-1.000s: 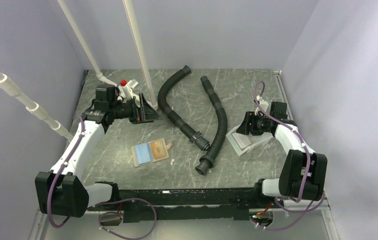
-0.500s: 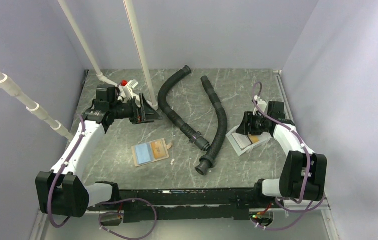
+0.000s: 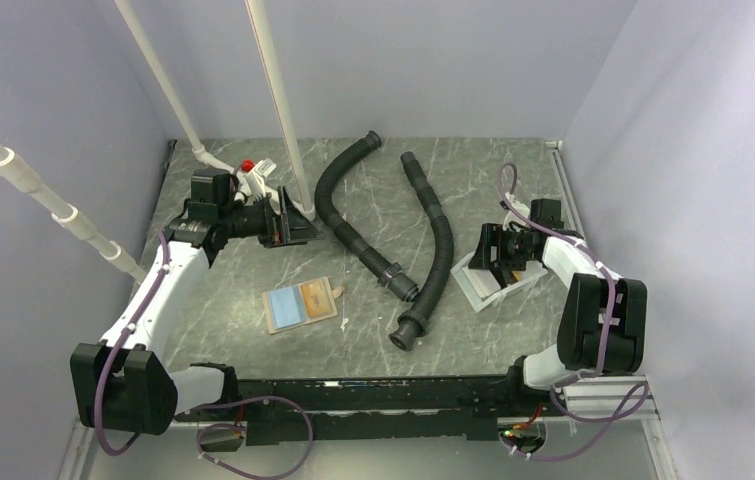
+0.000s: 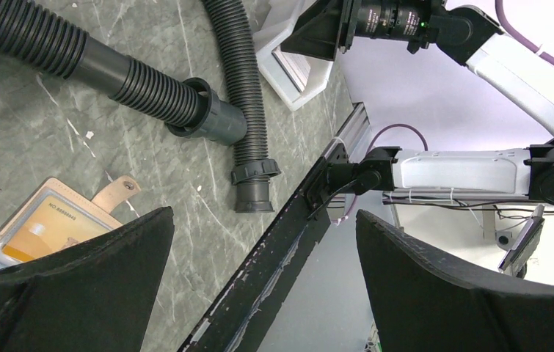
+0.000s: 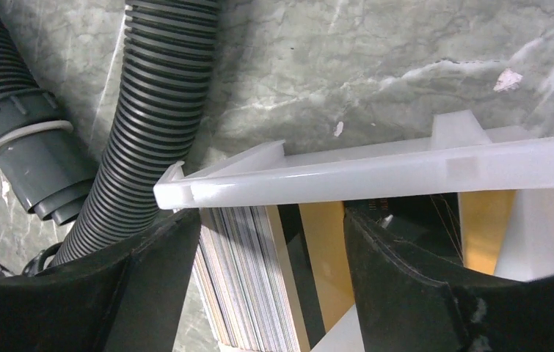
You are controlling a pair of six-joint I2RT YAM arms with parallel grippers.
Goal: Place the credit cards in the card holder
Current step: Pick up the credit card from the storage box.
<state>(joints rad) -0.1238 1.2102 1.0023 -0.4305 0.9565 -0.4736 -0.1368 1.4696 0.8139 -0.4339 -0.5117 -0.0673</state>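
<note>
The card holder [image 3: 300, 304] lies open on the table, tan with blue and orange inside, its snap tab to the right; it also shows in the left wrist view [image 4: 46, 227]. The credit cards [image 5: 248, 279] stand on edge in a stack inside the white tray [image 3: 480, 290], with an orange-yellow card [image 5: 325, 257] and a black one [image 5: 406, 220] beside them. My right gripper [image 5: 270, 220] is open, its fingers either side of the stack under the tray rim [image 5: 376, 172]. My left gripper [image 3: 288, 222] is open and empty at the back left, away from the holder.
Two black corrugated hoses [image 3: 353, 215] [image 3: 433, 250] lie between the card holder and the tray. White pipes [image 3: 273, 100] and a red-knobbed fitting [image 3: 247, 166] stand at the back left by my left gripper. The table's front rail [image 4: 288, 235] runs near.
My right arm has shifted a little left and turned in over the tray and its cards. The left arm and the card holder have not moved.
</note>
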